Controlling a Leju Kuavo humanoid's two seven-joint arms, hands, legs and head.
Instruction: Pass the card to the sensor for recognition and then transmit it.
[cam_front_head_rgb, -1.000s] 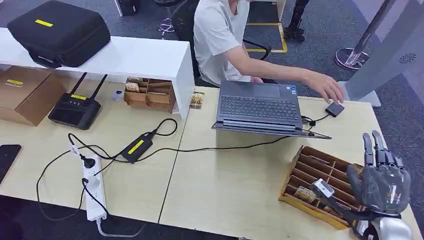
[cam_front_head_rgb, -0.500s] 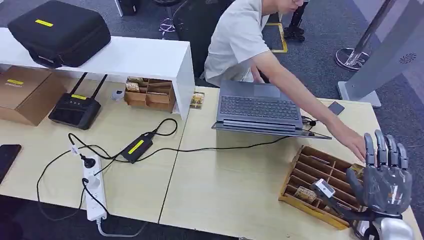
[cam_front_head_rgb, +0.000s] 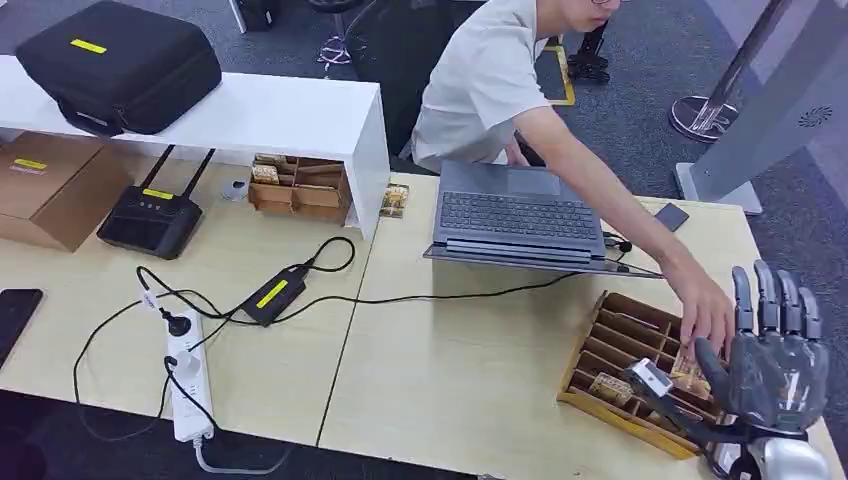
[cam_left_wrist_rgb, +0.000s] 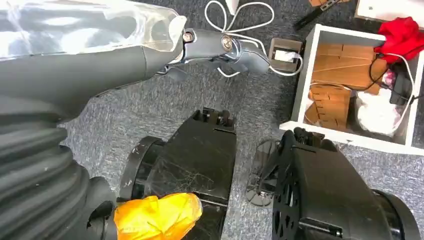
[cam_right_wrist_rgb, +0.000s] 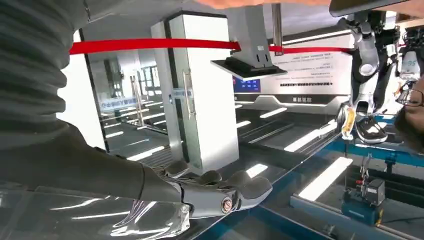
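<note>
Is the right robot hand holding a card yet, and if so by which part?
No. The right robot hand is raised, fingers straight, holding nothing. The person's hand is reaching into the wooden tray beside it.

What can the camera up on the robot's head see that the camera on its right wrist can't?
The head view takes in the wooden table, the open laptop, the slotted wooden tray and a person's hand reaching into that tray. The right wrist view looks across the room instead: a red ribbon and a tall white cabinet behind it. Both show the robot's right hand, raised with its fingers apart and holding nothing.
</note>
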